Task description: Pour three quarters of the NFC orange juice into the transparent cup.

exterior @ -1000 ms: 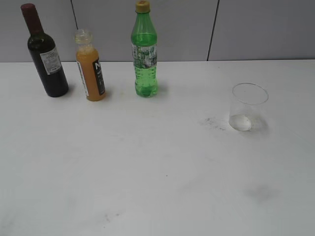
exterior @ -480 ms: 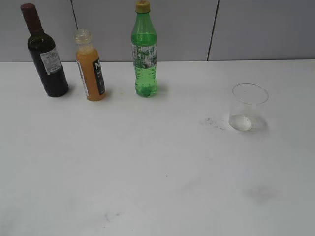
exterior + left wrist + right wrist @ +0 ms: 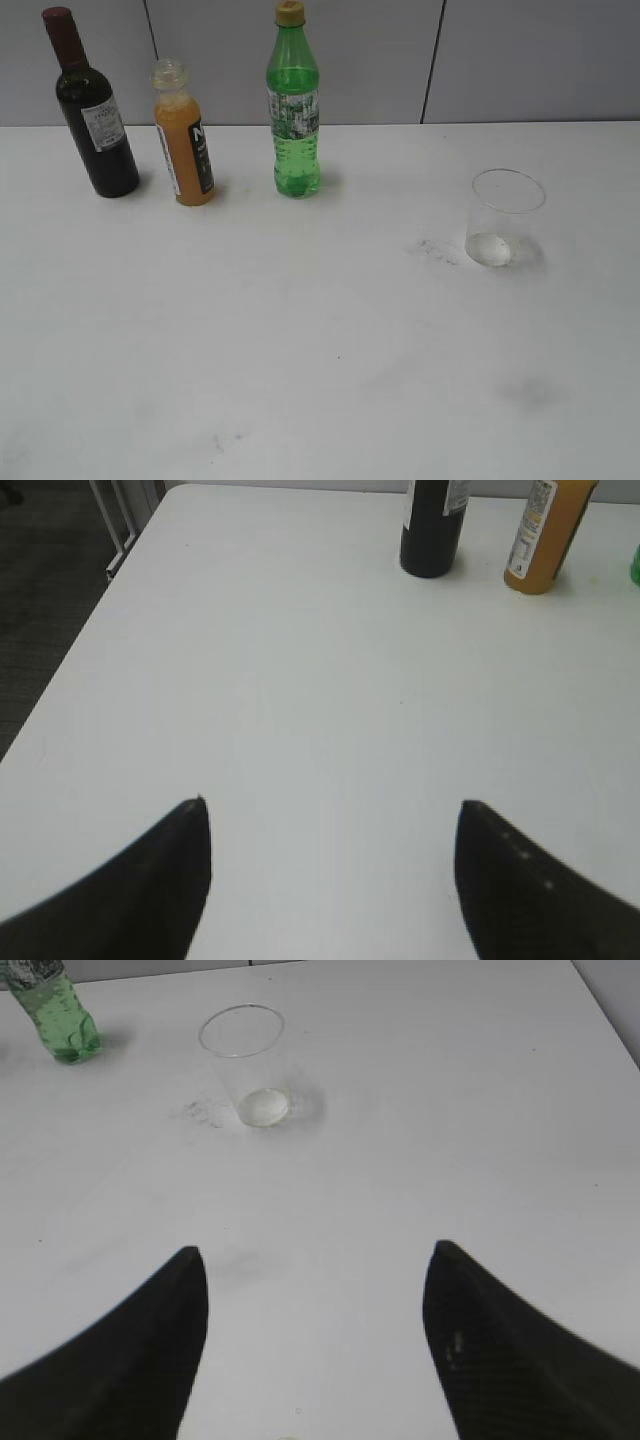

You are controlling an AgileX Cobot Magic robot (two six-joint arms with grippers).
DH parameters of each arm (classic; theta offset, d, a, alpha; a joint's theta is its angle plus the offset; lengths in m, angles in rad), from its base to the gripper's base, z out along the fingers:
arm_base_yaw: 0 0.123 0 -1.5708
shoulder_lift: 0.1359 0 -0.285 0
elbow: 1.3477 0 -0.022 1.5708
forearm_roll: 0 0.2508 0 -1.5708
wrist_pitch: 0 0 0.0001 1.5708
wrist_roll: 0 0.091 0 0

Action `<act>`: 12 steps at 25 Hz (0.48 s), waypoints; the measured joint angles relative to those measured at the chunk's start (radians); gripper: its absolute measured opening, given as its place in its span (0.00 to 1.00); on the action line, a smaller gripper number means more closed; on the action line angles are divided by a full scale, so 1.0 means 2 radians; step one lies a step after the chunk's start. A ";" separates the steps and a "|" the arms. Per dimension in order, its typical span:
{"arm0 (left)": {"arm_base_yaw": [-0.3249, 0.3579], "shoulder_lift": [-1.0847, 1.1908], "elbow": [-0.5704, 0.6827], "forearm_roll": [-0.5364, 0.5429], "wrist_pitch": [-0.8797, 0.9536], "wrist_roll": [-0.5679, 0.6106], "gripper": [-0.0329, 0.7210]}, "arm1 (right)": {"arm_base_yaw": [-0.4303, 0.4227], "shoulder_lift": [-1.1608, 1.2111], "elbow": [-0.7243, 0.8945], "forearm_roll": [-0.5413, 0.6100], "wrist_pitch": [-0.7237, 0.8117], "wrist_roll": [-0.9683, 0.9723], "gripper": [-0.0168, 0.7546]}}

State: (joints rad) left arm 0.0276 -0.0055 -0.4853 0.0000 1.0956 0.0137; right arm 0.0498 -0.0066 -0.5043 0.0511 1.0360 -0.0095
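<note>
The NFC orange juice point(image 3: 184, 137) stands upright at the far left of your white table point(image 3: 320, 350), close to the grey wall panels. Its neck is clear and carries a clear cap, and the orange liquid fills it up to the shoulder. You can see its black-and-white label facing partly to the right. Just to its left stands a dark wine bottle point(image 3: 92, 112) with a red-capped neck, near but not touching. To its right, a little further off, you have a green plastic bottle point(image 3: 293, 110) with a yellow cap, also upright.

The transparent cup point(image 3: 503, 219) sits well apart from the three bottles, on the right side of the table and nearer to you. It stands upright, mouth up, and looks empty. A few dark smudges point(image 3: 432, 249) mark the table just to its left.

In the left wrist view, your left gripper point(image 3: 333, 875) hangs over bare table with its two dark fingers spread wide and nothing between them; the juice bottle and the wine bottle show at the top edge, far from it. In the right wrist view, your right gripper point(image 3: 315, 1335) is likewise spread wide and holds nothing, with the cup ahead of it and the green bottle at the upper left corner.
</note>
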 joint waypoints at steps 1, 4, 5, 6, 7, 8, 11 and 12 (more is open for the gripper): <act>0.000 0.000 0.000 0.000 0.000 0.000 0.82 | 0.000 0.000 0.000 0.004 0.000 0.000 0.69; 0.000 0.000 0.000 0.000 0.000 0.000 0.82 | 0.000 0.000 0.000 0.021 -0.003 -0.010 0.71; 0.000 0.000 0.000 0.000 0.000 0.000 0.82 | 0.000 0.002 -0.001 0.025 -0.004 -0.013 0.74; 0.000 0.000 0.000 0.000 0.000 0.000 0.82 | 0.000 0.006 -0.001 0.028 -0.005 -0.016 0.78; 0.000 0.000 0.000 0.000 0.000 0.000 0.82 | 0.000 0.015 -0.001 0.028 -0.005 -0.017 0.82; 0.000 0.000 0.000 0.000 0.000 0.000 0.82 | 0.000 0.025 -0.001 0.028 -0.006 -0.018 0.85; 0.000 0.000 0.000 0.000 0.000 0.000 0.82 | 0.000 0.061 -0.006 0.029 -0.014 -0.019 0.88; 0.000 0.000 0.000 0.000 0.000 0.000 0.82 | 0.000 0.072 -0.008 0.033 -0.023 -0.020 0.88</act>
State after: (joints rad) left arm 0.0276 -0.0055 -0.4853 0.0000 1.0956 0.0137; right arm 0.0498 0.1383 -0.5206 0.1164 0.9893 -0.0491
